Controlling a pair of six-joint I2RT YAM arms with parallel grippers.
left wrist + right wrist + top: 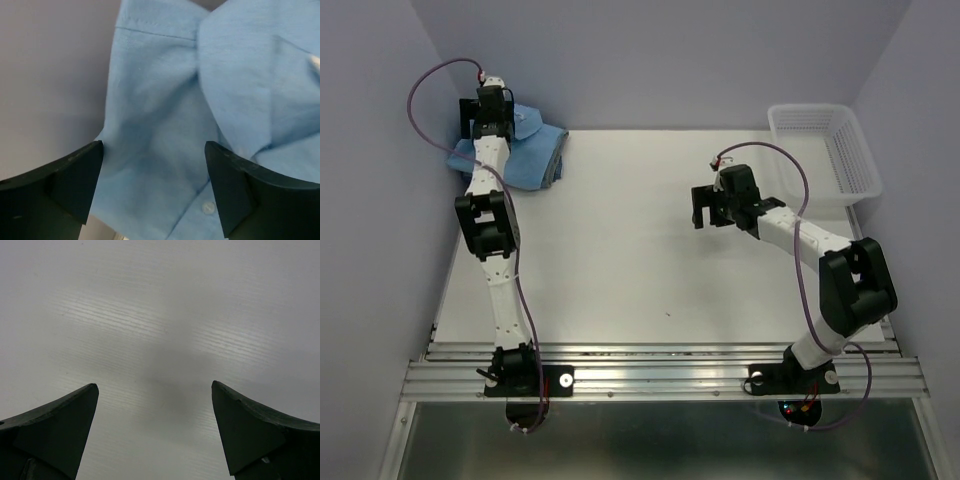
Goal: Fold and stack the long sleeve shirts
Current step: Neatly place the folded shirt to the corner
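Currently: folded blue shirt pile point(532, 158) upper left of top view, at far-left corner of table point(640, 260). Left gripper point(154, 147) over pile, fingers spread, nothing pinched; sky-blue collared shirt point(160, 100) and its white button point(207, 207) fill wrist view. Right gripper point(155, 390) centre-right, fingers spread over table surface. White mesh basket point(840, 150) upper right

Partly covered by the left arm point(483, 170) from overhead; cannot tell the long sleeve shirts point(535, 150) apart there. Cropped top, right and bottom in the left wrist view, with a blurred white speck point(315, 62) (unidentifiable) at right
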